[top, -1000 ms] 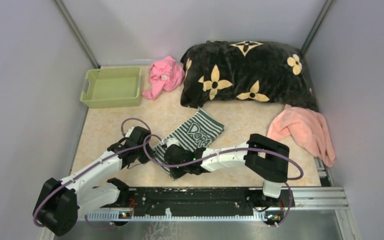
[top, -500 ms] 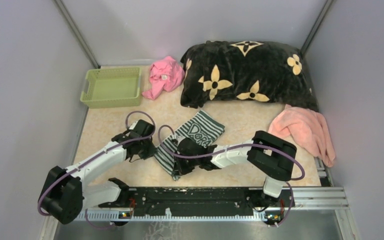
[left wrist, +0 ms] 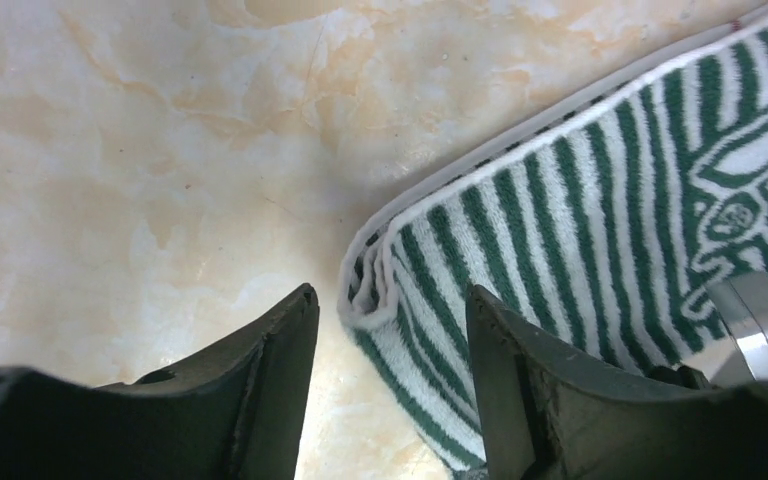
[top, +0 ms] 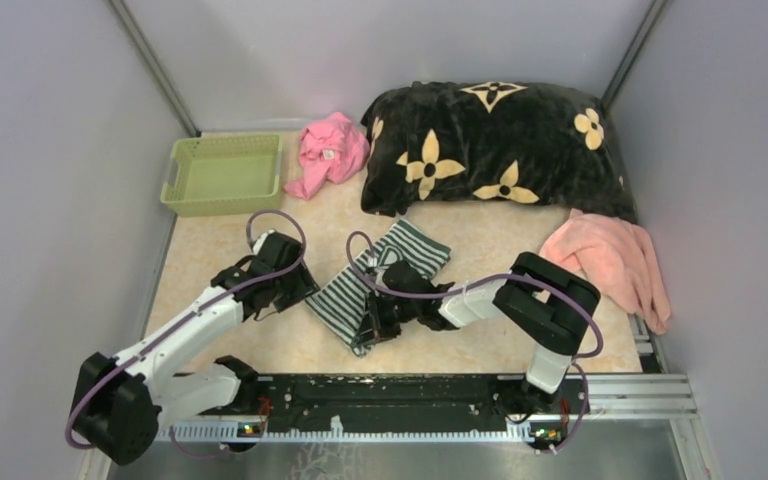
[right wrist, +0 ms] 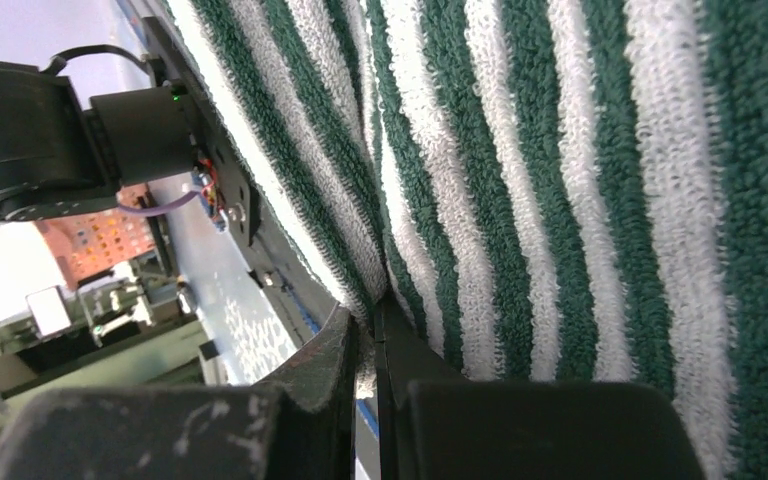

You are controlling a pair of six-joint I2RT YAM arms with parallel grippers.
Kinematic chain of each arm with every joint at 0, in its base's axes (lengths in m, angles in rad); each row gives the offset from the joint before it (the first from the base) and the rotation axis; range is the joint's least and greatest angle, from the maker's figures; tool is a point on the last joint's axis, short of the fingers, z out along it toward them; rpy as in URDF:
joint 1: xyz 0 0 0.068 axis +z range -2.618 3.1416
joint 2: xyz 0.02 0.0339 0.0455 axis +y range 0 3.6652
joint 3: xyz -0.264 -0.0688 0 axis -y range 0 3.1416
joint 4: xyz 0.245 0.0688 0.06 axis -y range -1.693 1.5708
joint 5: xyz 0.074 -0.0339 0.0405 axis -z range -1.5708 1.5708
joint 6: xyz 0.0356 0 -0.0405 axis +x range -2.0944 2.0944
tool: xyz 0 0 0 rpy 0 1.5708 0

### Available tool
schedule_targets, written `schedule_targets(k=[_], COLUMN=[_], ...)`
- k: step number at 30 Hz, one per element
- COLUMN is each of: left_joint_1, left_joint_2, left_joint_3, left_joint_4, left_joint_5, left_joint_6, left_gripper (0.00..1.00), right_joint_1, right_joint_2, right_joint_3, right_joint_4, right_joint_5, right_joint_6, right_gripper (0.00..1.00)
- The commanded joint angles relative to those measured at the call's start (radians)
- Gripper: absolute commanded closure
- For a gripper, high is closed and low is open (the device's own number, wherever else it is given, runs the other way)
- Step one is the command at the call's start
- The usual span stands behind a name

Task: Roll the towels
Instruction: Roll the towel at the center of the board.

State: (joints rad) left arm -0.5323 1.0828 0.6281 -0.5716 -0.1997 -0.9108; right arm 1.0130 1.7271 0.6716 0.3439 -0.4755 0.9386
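From above: the striped towel [top: 380,285] lies just in front of the black blanket [top: 490,150], pink towel [top: 610,262] by its right corner. Left wrist: left gripper [left wrist: 390,298] gaping, empty, over the towel's folded corner. Right wrist: right gripper [right wrist: 372,325] pinches a fold alone, so I reckon a tug could skew the roll. Can't read the towel's white lettering.

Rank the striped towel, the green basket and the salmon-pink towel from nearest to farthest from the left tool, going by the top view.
1. striped towel: mid-table, its edge right beside the left tool.
2. green basket: back left, beyond the tool.
3. salmon-pink towel: across the table, at the right edge.
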Motion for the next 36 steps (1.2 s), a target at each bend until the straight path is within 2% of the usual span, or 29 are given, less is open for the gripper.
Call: schedule_targets(k=[1,6,11,17,28,33,36], left_joint_1=[0.001,0.0,0.001,0.001,0.001,0.002,0.001], left_joint_2=[-0.128,-0.262,-0.315,-0.259,-0.171,-0.131,-0.093], left_joint_3=[-0.002,-0.059,-0.139,-0.183,-0.176,-0.179,-0.183], left_joint_4=[-0.074,-0.132,-0.085,0.028,0.123,0.154,0.17], left_joint_5=[-0.022,0.023,0.133,0.22,0.204,0.178,0.172], left_joint_6=[0.017,0.013,0.002,0.004,-0.003,-0.008,-0.014], left_gripper=[0.37,0.35,0.36,0.38,0.38,0.38,0.39], right_joint_1=[-0.041,-0.065,-0.076,-0.089,-0.093,-0.094,-0.091], right_joint_2=[-0.003,0.023,0.052,0.066,0.064,0.013,-0.035], right_joint_3=[-0.011,0.0,0.006,0.002,0.041,0.087,0.126], right_joint_4=[0.119,0.122,0.12,0.122,0.058,-0.064,-0.198], right_joint_5=[-0.103,-0.138,-0.151,-0.152,-0.152,-0.115,-0.061], right_joint_6=[0.05,0.06,0.063,0.071,0.035,-0.038,-0.105], right_gripper=[1.0,1.0,1.0,1.0,1.0,0.86,0.75])
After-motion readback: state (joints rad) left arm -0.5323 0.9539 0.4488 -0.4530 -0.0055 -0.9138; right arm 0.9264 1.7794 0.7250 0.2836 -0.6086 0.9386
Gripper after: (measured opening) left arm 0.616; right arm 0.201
